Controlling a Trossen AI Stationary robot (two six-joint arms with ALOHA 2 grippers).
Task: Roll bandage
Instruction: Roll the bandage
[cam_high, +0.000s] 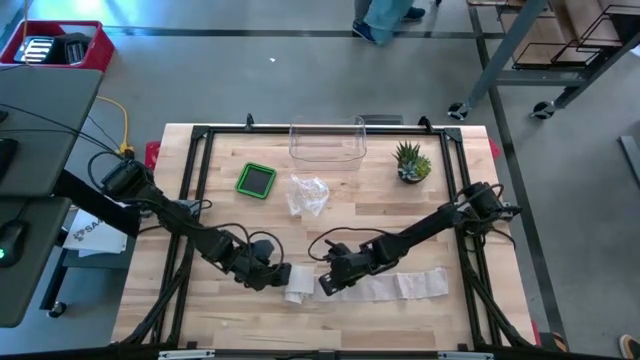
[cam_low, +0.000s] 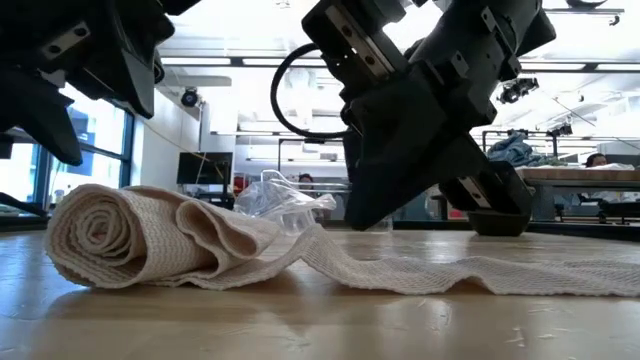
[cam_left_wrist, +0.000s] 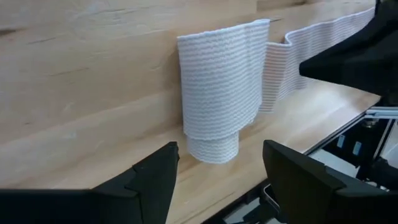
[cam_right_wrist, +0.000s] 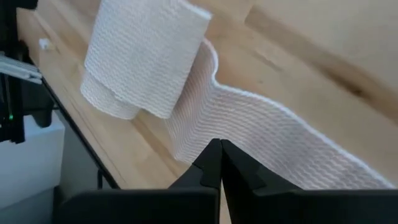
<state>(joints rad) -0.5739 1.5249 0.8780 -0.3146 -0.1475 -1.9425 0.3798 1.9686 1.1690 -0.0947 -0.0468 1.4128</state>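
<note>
- Part-rolled bandage (cam_high: 300, 284) lying on worktop (cam_high: 400, 215), just ahead of left gripper (cam_left_wrist: 217, 180).
- Left gripper part open, empty.
- Right gripper (cam_right_wrist: 219, 163) closed, above unrolled strip.

Woven cloth on pale varnished wood

The bandage (cam_left_wrist: 217, 93) is off-white cloth with a ribbed, knitted weave, matt and slightly rough, its rolled end showing layered edges. The table (cam_high: 400, 220) is light wood with visible grain and a soft sheen, framed in black metal. At upper centre a clear plastic container (cam_high: 327, 141) looks glossy; below it crinkled transparent wrap (cam_high: 307, 194) glints.
</note>
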